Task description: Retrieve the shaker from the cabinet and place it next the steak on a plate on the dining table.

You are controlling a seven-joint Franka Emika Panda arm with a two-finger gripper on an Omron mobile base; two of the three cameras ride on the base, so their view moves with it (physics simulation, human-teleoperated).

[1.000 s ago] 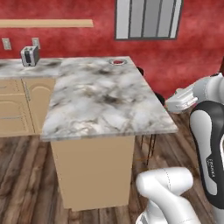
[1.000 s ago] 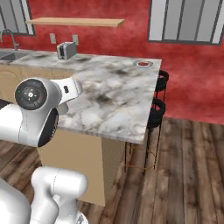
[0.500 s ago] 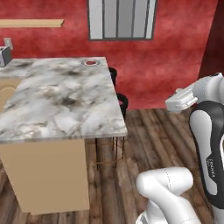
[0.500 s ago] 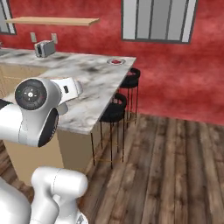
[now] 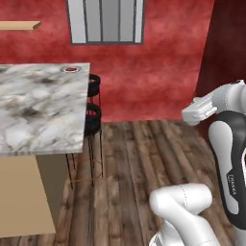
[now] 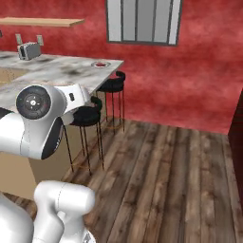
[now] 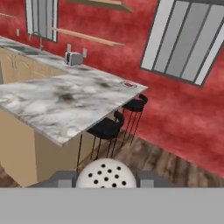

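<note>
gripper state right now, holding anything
gripper: shut on the shaker, whose perforated cap sits between the fingertips in the hand view.

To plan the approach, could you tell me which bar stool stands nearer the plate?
The far stool, by the dining table's end corner where the plate sits; the other stool stands nearer the robot.

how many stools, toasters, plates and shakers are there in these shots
stools: 2
toaster: 1
plate: 1, with the steak on it
shaker: 1, its holed cap between the jaws
total: 5
</note>
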